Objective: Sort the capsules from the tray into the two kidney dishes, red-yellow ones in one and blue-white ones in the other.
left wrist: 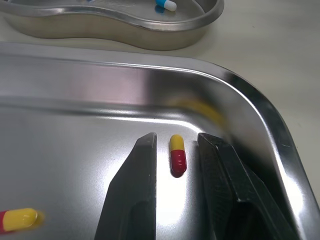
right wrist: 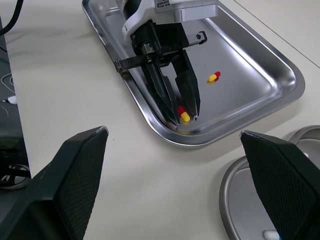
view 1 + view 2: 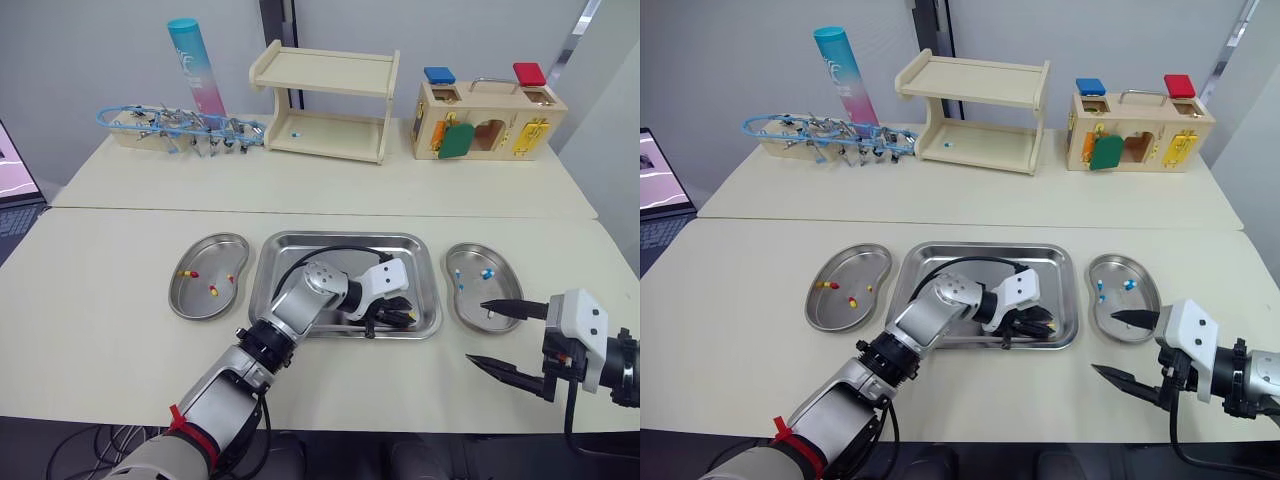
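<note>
My left gripper (image 1: 175,140) reaches into the near right corner of the steel tray (image 3: 300,250). It is open, and a red-yellow capsule (image 1: 177,155) lies flat on the tray floor between its fingers. A second red-yellow capsule (image 2: 214,77) lies farther in on the tray. The left kidney dish (image 3: 200,300) holds four red-yellow capsules (image 3: 212,290). The right kidney dish (image 3: 470,312) holds blue-white capsules (image 3: 486,273). My right gripper (image 3: 476,333) hovers open over the table just in front of the right dish, holding nothing.
Along the back of the table stand a wooden shelf (image 3: 325,105) with a small capsule on its lower board, a wooden lock box (image 3: 487,122), a rack of instruments (image 3: 180,128) and a tall tube (image 3: 195,65). A laptop (image 3: 15,190) sits at the far left edge.
</note>
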Controlling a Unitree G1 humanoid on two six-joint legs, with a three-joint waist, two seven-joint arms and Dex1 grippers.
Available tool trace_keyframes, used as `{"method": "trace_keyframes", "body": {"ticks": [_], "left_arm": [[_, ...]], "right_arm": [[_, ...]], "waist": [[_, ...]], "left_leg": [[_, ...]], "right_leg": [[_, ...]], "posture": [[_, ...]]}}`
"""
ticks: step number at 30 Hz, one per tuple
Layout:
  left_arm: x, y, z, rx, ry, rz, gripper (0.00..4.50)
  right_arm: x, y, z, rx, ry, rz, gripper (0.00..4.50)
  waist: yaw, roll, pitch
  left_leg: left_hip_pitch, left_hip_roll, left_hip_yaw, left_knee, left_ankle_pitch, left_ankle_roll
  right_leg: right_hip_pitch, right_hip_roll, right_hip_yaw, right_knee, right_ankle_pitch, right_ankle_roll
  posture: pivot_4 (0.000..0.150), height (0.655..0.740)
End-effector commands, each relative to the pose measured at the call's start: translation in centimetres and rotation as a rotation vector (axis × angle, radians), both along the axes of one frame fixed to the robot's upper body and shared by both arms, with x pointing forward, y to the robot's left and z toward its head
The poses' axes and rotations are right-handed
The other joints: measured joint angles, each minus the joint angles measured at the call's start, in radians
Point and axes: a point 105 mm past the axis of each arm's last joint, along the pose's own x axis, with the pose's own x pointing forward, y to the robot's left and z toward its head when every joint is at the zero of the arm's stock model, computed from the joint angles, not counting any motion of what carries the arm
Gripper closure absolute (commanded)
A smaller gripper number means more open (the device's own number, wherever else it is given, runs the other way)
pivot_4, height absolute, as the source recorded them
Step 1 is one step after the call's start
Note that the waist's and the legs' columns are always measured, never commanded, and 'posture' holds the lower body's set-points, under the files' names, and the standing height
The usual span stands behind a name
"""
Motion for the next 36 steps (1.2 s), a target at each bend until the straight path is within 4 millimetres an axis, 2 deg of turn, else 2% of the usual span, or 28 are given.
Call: {"method": "trace_keyframes", "body": {"ticks": [1, 3, 4, 5, 8, 11, 16, 17, 21, 29, 33, 36], "left_arm": [[-0.4, -0.4, -0.3, 0.023, -0.009, -0.032, 3.57], [-0.6, -0.3, -0.3, 0.019, -0.011, -0.037, 4.02], [-0.6, -0.2, -0.2, 0.013, -0.016, -0.041, 4.40], [-0.7, -0.2, -0.1, 0.009, -0.020, -0.043, 4.48], [-0.5, 0.1, 0.5, -0.012, -0.032, -0.035, 4.48], [-0.4, 0.4, 2.2, -0.068, -0.036, -0.017, 4.48], [0.5, 3.1, 6.6, -0.191, -0.044, 0.082, 4.48], [0.8, 3.9, 7.3, -0.209, -0.039, 0.118, 4.48], [1.5, 9.3, 9.6, -0.240, -0.040, 0.297, 4.48], [1.3, 22.2, 10.5, -0.139, -0.111, 0.737, 4.48], [0.3, 26.5, 9.8, -0.085, -0.123, 0.905, 4.48], [0.0, 28.4, 9.2, -0.055, -0.136, 0.988, 4.48]], "right_arm": [[-0.1, 0.6, 0.8, -0.002, -0.029, 0.029, 0.00], [-0.1, 0.6, 0.8, 0.000, -0.030, 0.029, 0.00], [-0.1, 0.7, 0.8, 0.000, -0.031, 0.031, 0.00], [-0.1, 0.7, 0.8, 0.001, -0.031, 0.032, 0.00], [0.0, 0.7, 0.9, 0.001, -0.035, 0.037, 0.00], [0.2, 0.8, 1.1, 0.001, -0.040, 0.044, 0.00], [0.5, 1.3, 1.4, 0.005, -0.053, 0.072, 0.00], [0.6, 1.4, 1.5, 0.005, -0.055, 0.082, 0.00], [1.0, 2.6, 2.2, 0.015, -0.076, 0.145, 0.00], [1.7, 6.2, 3.9, 0.080, -0.109, 0.302, 0.00], [2.1, 7.0, 4.0, 0.096, -0.104, 0.347, 0.00], [2.3, 7.2, 3.9, 0.094, -0.101, 0.357, 0.00]], "waist": [[0.000, 0.000, 0.000], [0.000, 0.000, 0.000], [0.000, 0.000, 0.000], [0.000, 0.000, 0.000], [-0.001, 0.000, 0.000], [-0.001, 0.000, 0.000], [-0.004, 0.000, 0.000], [-0.004, 0.000, 0.000], [-0.009, 0.000, 0.000], [-0.010, 0.000, 0.000], [0.001, 0.000, 0.000], [0.003, 0.000, 0.000]], "left_leg": [[0.000, 0.000, 0.000, 0.000, 0.000, 0.000], [0.000, 0.000, 0.000, 0.000, 0.000, 0.000], [0.000, 0.000, 0.000, 0.000, 0.000, 0.000], [0.000, 0.000, 0.000, 0.000, 0.000, 0.000], [0.000, 0.000, 0.000, 0.000, 0.000, 0.000], [0.000, 0.000, 0.000, 0.000, 0.000, 0.000], [0.000, 0.000, 0.000, 0.000, 0.000, 0.000], [0.000, 0.000, 0.000, 0.000, 0.000, 0.000], [0.000, 0.000, -0.001, 0.000, 0.000, 0.000], [0.000, 0.000, -0.001, -0.001, 0.000, 0.000], [-0.001, 0.000, -0.002, -0.001, 0.000, 0.000], [-0.001, 0.000, -0.002, -0.001, 0.000, 0.000]], "right_leg": [[0.000, 0.000, 0.000, 0.000, 0.000, 0.000], [0.000, 0.000, 0.000, 0.000, 0.000, 0.000], [0.000, 0.000, 0.000, 0.000, 0.000, 0.000], [0.000, 0.000, 0.000, 0.000, 0.000, 0.000], [0.000, 0.000, 0.000, 0.000, 0.000, 0.000], [0.000, 0.000, 0.000, 0.000, 0.000, 0.000], [0.000, 0.000, 0.000, 0.000, 0.000, 0.000], [0.000, 0.000, 0.000, 0.000, 0.000, 0.000], [-0.001, 0.000, 0.000, 0.000, 0.000, 0.000], [-0.002, 0.000, 0.000, 0.000, 0.000, 0.000], [-0.002, 0.000, -0.001, 0.000, 0.000, 0.000], [-0.003, 0.000, -0.001, 0.000, 0.000, 0.000]], "posture": [[0.150, 0.7400], [0.150, 0.7400], [0.150, 0.7400], [0.150, 0.7400], [0.150, 0.7400], [0.150, 0.7400], [0.150, 0.7400], [0.150, 0.7400], [0.150, 0.7400], [0.150, 0.7400], [0.150, 0.7400], [0.150, 0.7400]]}}
